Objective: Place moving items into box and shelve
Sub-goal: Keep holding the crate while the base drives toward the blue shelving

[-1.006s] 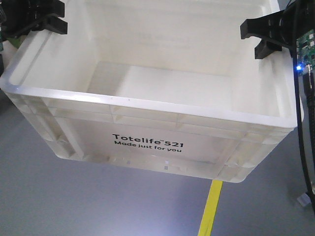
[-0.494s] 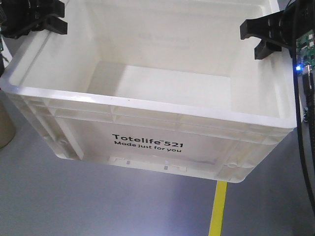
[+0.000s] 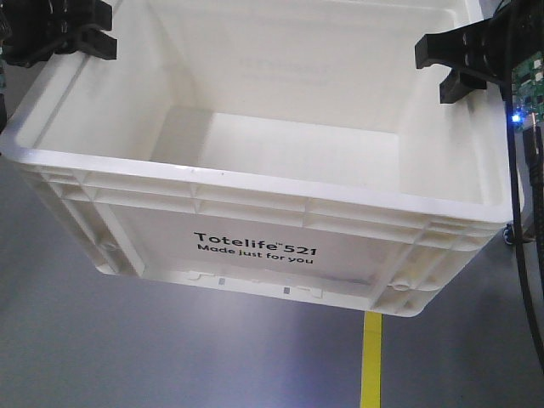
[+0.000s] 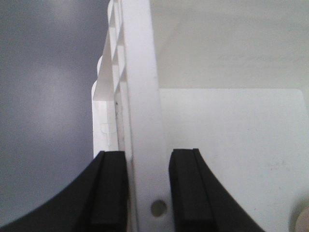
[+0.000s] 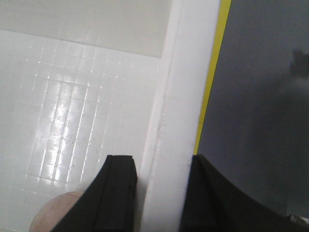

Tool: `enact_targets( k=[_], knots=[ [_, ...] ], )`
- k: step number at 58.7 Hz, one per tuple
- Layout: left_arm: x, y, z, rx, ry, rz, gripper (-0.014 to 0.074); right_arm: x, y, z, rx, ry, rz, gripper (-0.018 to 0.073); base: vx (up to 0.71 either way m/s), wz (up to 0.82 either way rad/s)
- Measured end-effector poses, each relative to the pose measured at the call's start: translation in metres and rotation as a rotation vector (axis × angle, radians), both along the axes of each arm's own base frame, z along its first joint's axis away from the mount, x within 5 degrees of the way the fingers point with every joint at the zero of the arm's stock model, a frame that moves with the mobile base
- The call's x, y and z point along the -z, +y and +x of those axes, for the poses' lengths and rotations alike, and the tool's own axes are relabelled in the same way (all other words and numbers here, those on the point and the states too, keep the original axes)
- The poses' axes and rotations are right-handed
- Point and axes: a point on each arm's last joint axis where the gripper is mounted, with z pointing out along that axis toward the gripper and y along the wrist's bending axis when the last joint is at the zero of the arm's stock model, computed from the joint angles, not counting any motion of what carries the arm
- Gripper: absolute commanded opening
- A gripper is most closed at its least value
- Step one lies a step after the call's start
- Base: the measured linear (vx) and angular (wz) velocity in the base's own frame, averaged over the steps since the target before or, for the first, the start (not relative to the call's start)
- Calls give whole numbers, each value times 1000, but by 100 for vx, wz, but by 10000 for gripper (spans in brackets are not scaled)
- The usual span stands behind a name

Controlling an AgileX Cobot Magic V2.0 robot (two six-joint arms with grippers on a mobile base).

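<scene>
The white box (image 3: 255,189), printed "Totelife 521 Made just for you", hangs above the grey floor between both arms. My left gripper (image 3: 98,32) is shut on its left rim (image 4: 140,72), one black finger outside and one inside the wall. Across from it, my right gripper (image 3: 433,70) is shut on the right rim (image 5: 181,72) in the same way. A pink round plush toy (image 5: 53,217) lies on the box bottom by the right gripper's inner finger. A cream patch (image 4: 304,220) shows at the corner of the left wrist view; what it is I cannot tell.
Grey floor (image 3: 102,357) lies under the box, with a yellow line (image 3: 371,361) running below its right half. Black cables (image 3: 529,212) and a circuit board with a blue light (image 3: 516,117) hang at the right edge.
The box and both grippers keep their place in the front view. The floor has shifted beneath: the yellow line now runs straight, and a brown object seen at the left edge is gone.
</scene>
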Motion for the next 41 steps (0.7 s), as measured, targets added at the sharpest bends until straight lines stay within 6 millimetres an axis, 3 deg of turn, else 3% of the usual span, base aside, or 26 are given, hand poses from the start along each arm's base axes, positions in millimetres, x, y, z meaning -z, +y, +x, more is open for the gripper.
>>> enact_targets(
  k=[41],
  knots=[
    [0, 0, 0, 0, 1, -2, 0, 0, 0, 0, 1, -1, 0, -4, 57, -16]
  ],
)
